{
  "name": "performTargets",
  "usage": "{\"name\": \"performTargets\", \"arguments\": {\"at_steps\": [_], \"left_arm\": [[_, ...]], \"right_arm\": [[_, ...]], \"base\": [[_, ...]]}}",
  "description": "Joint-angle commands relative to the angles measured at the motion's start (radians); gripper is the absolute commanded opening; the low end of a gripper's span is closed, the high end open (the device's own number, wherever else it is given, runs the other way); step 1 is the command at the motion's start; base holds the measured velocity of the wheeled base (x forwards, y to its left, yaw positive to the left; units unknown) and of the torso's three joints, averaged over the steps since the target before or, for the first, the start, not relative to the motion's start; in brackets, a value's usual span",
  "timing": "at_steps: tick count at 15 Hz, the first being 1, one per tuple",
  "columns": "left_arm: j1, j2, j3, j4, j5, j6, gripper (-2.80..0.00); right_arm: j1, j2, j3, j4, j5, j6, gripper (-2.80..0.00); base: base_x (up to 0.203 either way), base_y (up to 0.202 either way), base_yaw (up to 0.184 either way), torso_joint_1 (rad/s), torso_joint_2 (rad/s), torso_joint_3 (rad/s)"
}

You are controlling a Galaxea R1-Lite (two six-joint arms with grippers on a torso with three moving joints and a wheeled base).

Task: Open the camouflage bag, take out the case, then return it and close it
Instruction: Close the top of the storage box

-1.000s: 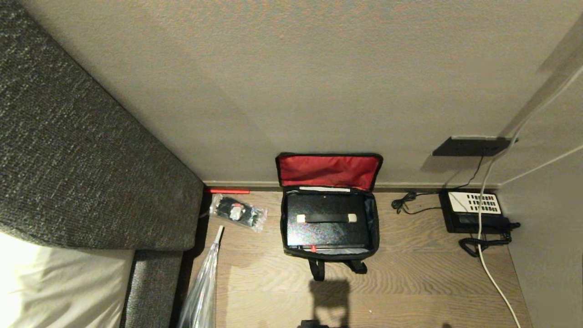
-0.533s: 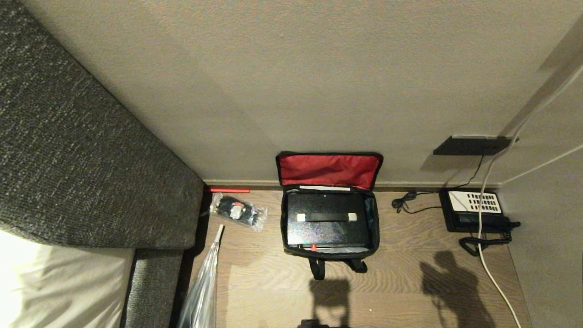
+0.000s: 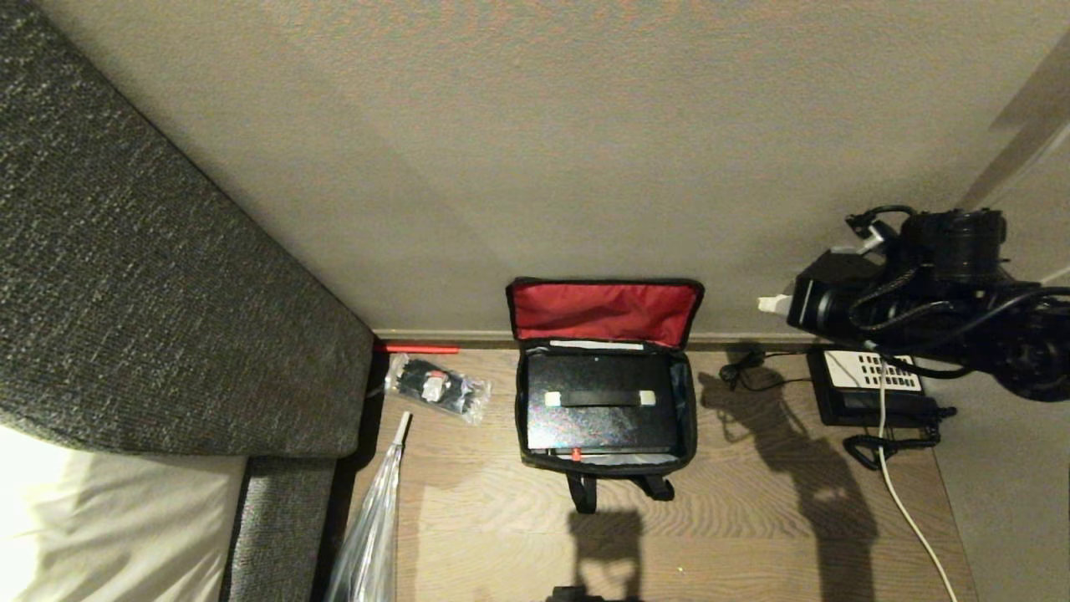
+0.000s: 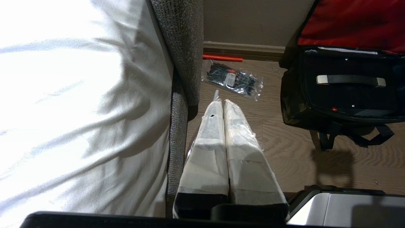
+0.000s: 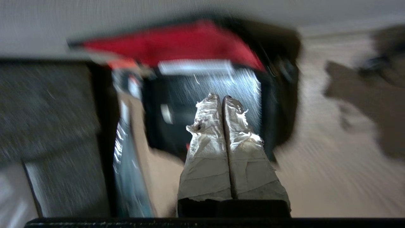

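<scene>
1. Right gripper [image 5: 222, 98]: taped fingers pressed together, holding nothing, raised right of the bag.
2. Left gripper [image 4: 222, 103]: fingers together, empty, beside the bed [image 4: 79, 104].
3. Camouflage bag [image 3: 689, 418] lies open on the floor against the wall, red lid up, the case [image 3: 598, 414] inside.

The right wrist view is smeared throughout, so the camouflage bag [image 5: 278, 95] and the case [image 5: 177, 104] inside it show only as soft shapes and the case's labels cannot be read. In the head view the right arm [image 3: 936, 293] is cut by the picture's edge and covers part of the desk telephone [image 3: 869, 385]; its tool's tips show small and white. The left wrist view crops the bag's far side, and the packet of cable ties [image 4: 232, 79] bears an unreadable label.
</scene>
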Motion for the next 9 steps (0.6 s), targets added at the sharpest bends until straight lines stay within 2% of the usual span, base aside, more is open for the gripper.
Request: {"name": "performTargets", "arguments": {"at_steps": [1,5,9], "left_arm": [[0.000,0.000,0.000,0.000,0.000,0.000,-2.80],[0.000,0.000,0.002,0.000,0.000,0.000,-2.80],[0.000,0.000,0.000,0.000,0.000,0.000,-2.80]], "right_arm": [[0.005,0.189,-0.035,-0.147,0.061,0.036,0.00],[0.005,0.235,-0.039,-0.169,0.116,0.024,0.00],[0.003,0.326,-0.060,-0.253,0.144,-0.078,0.00]], "base": [[0.000,0.000,0.000,0.000,0.00,0.000],[0.000,0.000,0.000,0.000,0.00,0.000],[0.000,0.000,0.000,0.000,0.00,0.000]]}}
